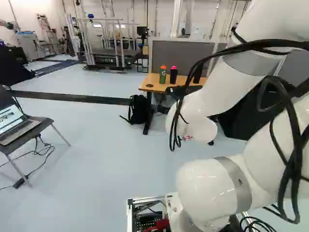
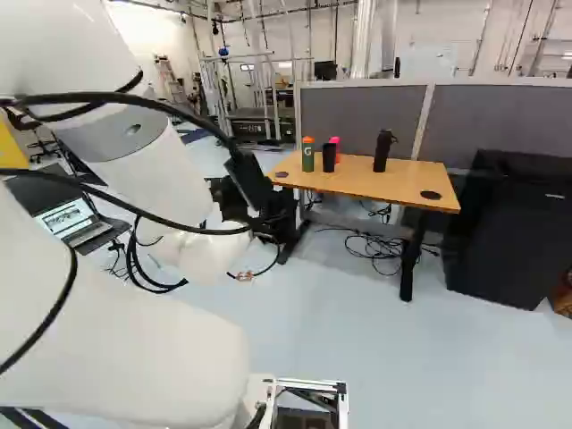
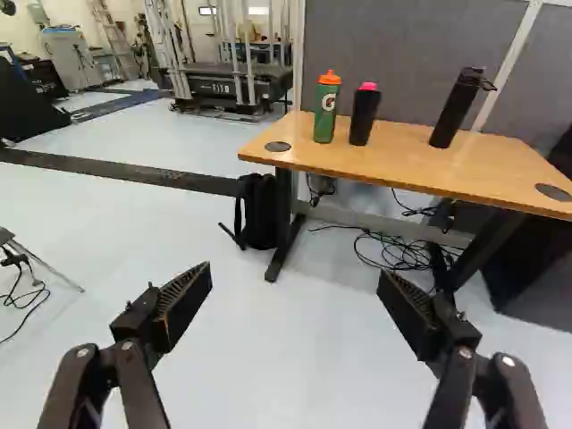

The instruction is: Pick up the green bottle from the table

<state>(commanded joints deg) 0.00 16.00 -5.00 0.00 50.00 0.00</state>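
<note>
The gripper (image 2: pixel 252 189) shows as a dark shape beyond my arm in the right base view, short of the table. In the wrist view the gripper (image 3: pixel 295 279) stands wide open, with only floor seen between its fingers. The green bottle (image 3: pixel 325 112) with an orange cap stands upright near one end of the wooden table (image 3: pixel 420 174), ahead of the gripper and apart from it. Both base views show the green bottle (image 1: pixel 162 75) (image 2: pixel 307 157) too.
Beside the bottle stands a black tumbler (image 3: pixel 363 118) with a pink lid; farther along is a tall black bottle (image 3: pixel 454 109). A backpack (image 3: pixel 261 213) leans by the table leg, and cables (image 3: pixel 398 252) lie underneath. A laptop (image 1: pixel 15 124) rests on a chair. Grey partitions (image 2: pixel 357 116) back the table.
</note>
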